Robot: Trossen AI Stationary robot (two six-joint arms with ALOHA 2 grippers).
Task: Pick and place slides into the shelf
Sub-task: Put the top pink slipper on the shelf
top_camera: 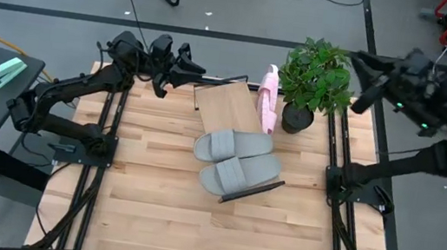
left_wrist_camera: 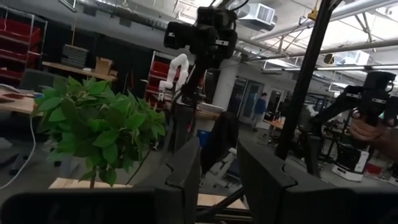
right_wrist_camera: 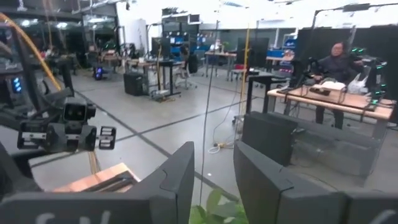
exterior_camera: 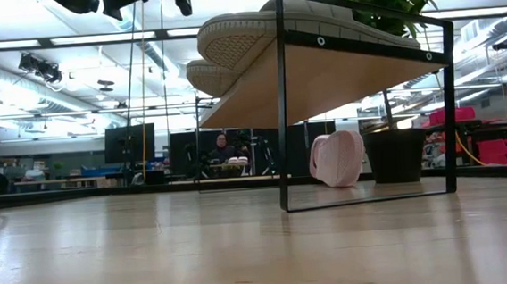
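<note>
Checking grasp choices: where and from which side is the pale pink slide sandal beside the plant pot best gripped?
Probably pinch the pale pink slide sandal across its upturned long edge, coming straight down. It stands on its side between the light-wood shelf and the black plant pot, so only its top edge looks free.

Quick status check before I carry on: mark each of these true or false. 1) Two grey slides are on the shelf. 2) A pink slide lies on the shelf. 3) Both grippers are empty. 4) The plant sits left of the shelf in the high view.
1) True: two grey slides lie on the shelf.
2) False: the pink slide stands on the table beside the shelf, next to the plant.
3) True: the left gripper and right gripper hold nothing.
4) False: the plant is to the shelf's right.
</note>
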